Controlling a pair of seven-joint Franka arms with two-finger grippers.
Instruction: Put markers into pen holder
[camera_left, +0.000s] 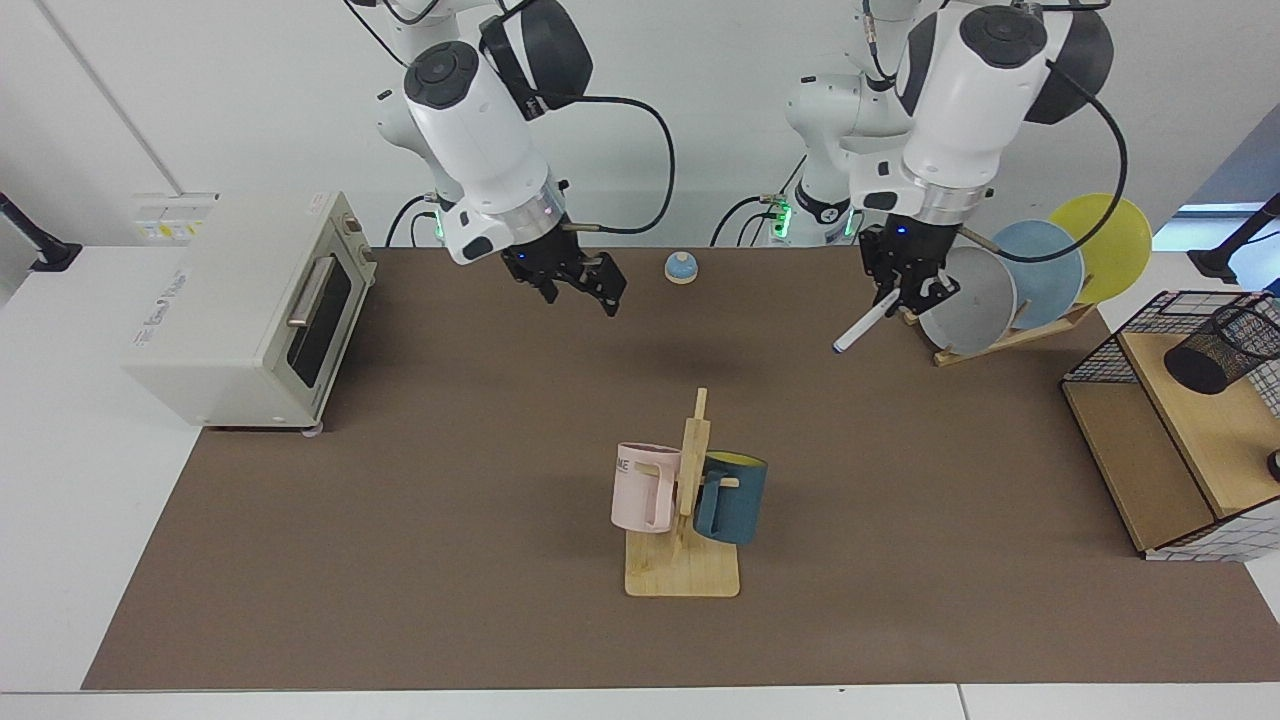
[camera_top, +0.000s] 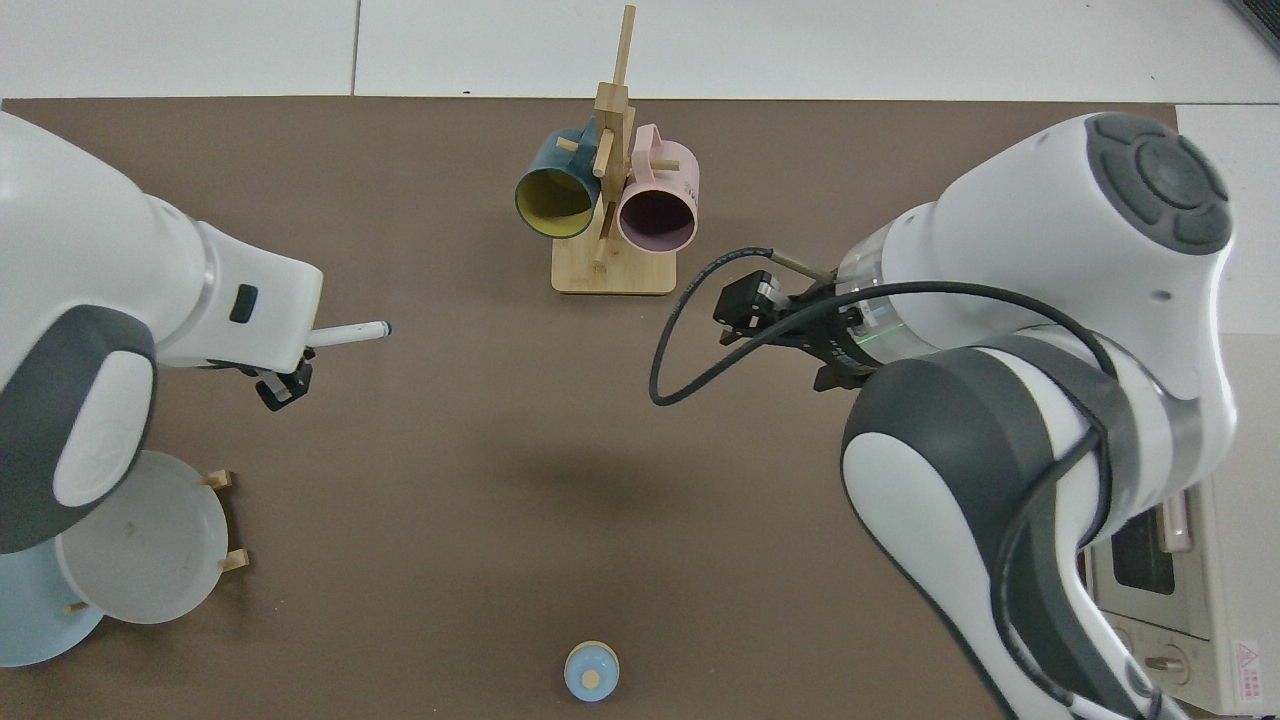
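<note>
Above the middle of the brown mat's depth, toward the plate rack, the left gripper (camera_left: 905, 290) hangs in the air with its fingers clamped on the upper end of the marker (camera_left: 861, 328). The slim white barrel slants down and away from the rack, its blue tip lowest and clear of the mat. From above, the marker (camera_top: 348, 333) juts out from under the white wrist housing as a thin rod with a rounded dark-blue end.

Over the middle of the mat's depth, nearer the toaster oven (camera_left: 250, 305), the right gripper (camera_left: 585, 282) hovers with its black fingers spread apart and nothing between them.

On the wooden shelf of a wire-grid basket frame (camera_left: 1130, 345), off the mat's side edge, the pen holder (camera_left: 1222, 347), a black mesh cylinder, leans tilted against the frame.

A wooden mug tree (camera_left: 686, 520) stands near the mat's front edge, carrying a pink mug (camera_left: 642, 487) and a dark teal mug (camera_left: 732, 497). Three round plates, grey (camera_left: 975, 300), blue and yellow, stand on edge in the slatted wooden rack. A small blue domed knob (camera_left: 681, 266) sits at the back edge.
</note>
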